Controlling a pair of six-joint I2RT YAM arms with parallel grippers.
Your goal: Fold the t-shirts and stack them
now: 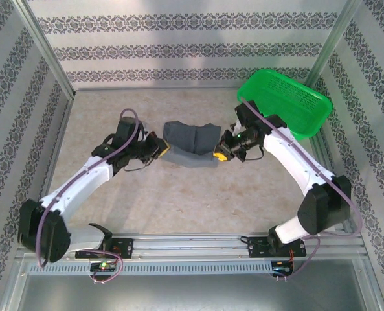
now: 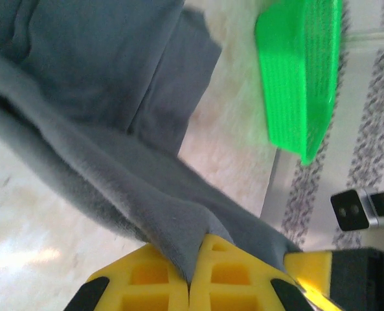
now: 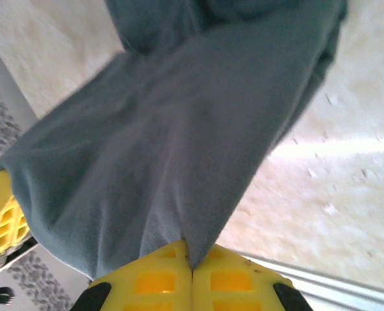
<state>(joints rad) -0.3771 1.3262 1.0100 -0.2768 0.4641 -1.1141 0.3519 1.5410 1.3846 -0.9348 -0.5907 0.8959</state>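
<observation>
Mid-table, arms angled inward, left end effector (image 1: 159, 148) and right end effector (image 1: 222, 153) pinching t-shirt (image 1: 190, 137) ends

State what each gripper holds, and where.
Both grip the grey t-shirt: left gripper pinches bunched cloth at one end, right gripper pinches the opposite end.

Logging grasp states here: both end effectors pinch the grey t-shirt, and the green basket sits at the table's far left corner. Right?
No. The top external view shows the green basket at the far right corner, not left. The left end effector and right end effector do both pinch the grey t-shirt.
</observation>
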